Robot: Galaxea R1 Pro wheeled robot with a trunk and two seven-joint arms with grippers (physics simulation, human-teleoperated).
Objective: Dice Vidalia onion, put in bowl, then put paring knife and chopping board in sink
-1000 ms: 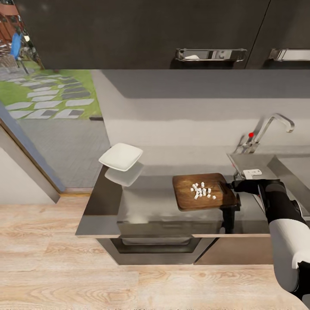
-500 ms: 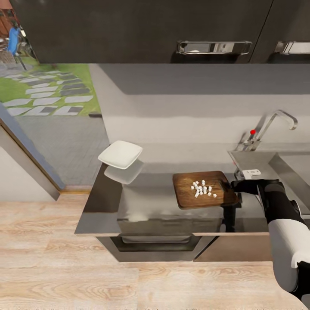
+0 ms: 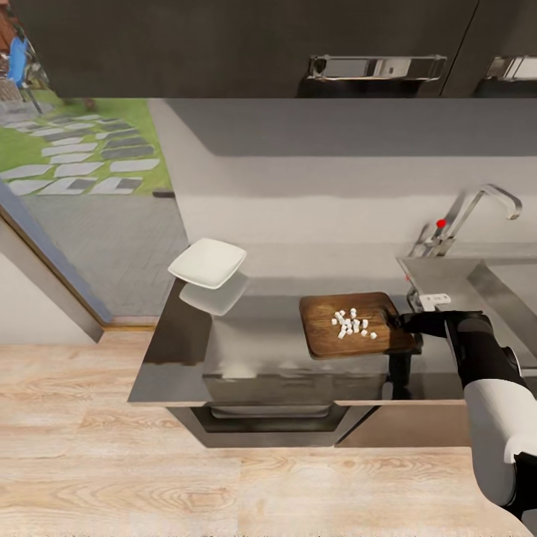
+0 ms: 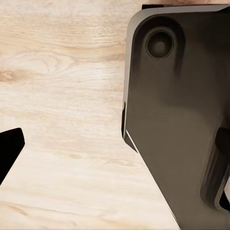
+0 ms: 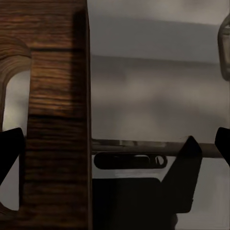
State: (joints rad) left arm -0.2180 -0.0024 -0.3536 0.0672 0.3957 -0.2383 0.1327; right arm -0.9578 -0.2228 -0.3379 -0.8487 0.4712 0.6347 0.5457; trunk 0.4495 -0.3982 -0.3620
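The brown chopping board [image 3: 328, 332] lies on the grey countertop [image 3: 246, 350] just left of the sink [image 3: 447, 277]. A cluster of white diced onion [image 3: 352, 324] sits on it. My right gripper [image 3: 394, 321] is at the board's right end, by the handle hole [image 5: 12, 139]. Its black fingertips [image 5: 10, 151] stand wide apart, open, with the board's end strip [image 5: 60, 120] between them. The white bowl [image 3: 207, 262] rests at the countertop's far left corner. My left gripper [image 4: 115, 153] hangs open over the plank floor. The paring knife is out of view.
The chrome tap [image 3: 477, 203] with its red knob [image 3: 441, 222] rises behind the sink. Glossy black upper cabinets [image 3: 246, 45] hang overhead. The countertop ends on the left at a glass door [image 3: 67, 186] onto a garden. My dark base [image 4: 177, 120] stands on the floor.
The whole picture has slid slightly as the camera moved. My right gripper has edged a little further over the board's right end. Board, onion pieces and bowl have stayed in place.
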